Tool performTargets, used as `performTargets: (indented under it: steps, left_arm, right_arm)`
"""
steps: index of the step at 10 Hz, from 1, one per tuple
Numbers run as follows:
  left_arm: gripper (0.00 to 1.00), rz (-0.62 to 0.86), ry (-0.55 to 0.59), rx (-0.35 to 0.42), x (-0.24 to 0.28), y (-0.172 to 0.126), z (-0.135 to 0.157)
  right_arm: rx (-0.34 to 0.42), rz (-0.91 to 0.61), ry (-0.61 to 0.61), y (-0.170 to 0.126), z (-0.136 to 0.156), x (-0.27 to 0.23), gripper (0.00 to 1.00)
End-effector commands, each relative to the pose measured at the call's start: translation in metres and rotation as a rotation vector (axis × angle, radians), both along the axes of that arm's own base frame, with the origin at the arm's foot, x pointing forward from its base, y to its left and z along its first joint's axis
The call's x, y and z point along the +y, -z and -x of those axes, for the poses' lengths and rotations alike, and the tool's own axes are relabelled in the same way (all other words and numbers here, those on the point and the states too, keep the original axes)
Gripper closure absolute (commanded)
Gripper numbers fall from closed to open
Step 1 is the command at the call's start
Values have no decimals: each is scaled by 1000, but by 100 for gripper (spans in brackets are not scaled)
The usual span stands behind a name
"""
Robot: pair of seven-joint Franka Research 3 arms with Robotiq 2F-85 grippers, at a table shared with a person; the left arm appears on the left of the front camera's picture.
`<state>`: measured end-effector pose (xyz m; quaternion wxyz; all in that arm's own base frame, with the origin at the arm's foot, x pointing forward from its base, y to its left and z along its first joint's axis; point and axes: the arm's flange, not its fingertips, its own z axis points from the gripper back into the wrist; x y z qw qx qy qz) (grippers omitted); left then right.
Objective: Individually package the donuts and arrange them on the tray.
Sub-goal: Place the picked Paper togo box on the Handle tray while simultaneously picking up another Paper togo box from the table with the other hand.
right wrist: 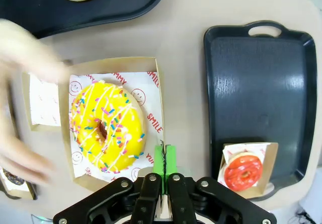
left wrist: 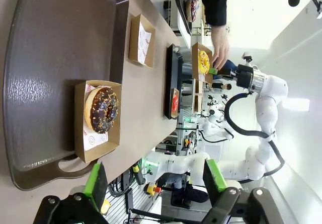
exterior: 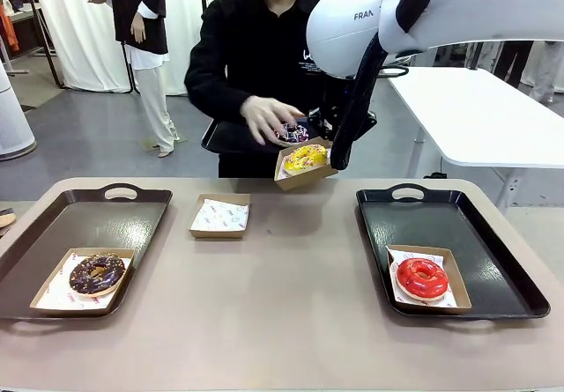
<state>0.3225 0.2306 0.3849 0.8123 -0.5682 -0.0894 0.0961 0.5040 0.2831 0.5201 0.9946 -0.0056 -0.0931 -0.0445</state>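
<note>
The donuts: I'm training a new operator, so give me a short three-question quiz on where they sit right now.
1. True or false: the right end effector is shut on the rim of the yellow donut's box.
2. Which donut lies on the right tray? A chocolate, B red, C dark with sprinkles.
3. Fill in: the paper-lined box on the table between the trays holds ___ donut.

Key: 1 true. 2 B, the red donut. 3 no.

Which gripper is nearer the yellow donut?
Right. The right gripper is shut on the box holding the yellow donut; the left gripper hangs open by the left tray, far off.
</note>
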Motion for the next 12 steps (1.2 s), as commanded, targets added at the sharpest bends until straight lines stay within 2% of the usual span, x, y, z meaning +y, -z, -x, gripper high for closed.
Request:
performTargets:
  steps: [1, 5, 6, 7, 9, 10, 12]
  left_arm:
    - [0, -6, -10, -10, -3, -1, 4]
    - [0, 0, 0, 0, 0, 0, 0]
    - [0, -65, -1, 1, -11, -12, -9]
    - [0, -108, 24, 27, -27, -29, -26]
    - [0, -197, 73, 18, -62, -59, -64]
    - [0, -247, 106, 21, -85, -70, -81]
    - [0, -332, 160, 32, -142, -85, -112]
  right_arm:
    - [-2, 6, 6, 0, 3, -1, 100]
    - [0, 0, 0, 0, 0, 0, 99]
    - [-21, -31, 2, -8, 10, -19, 99]
    - [-37, -24, -7, -15, 25, -48, 99]
    - [-80, -77, 40, -17, 55, -103, 99]
    - [-126, -77, 62, -14, 69, -127, 99]
    - [-142, -74, 45, -3, 95, -169, 99]
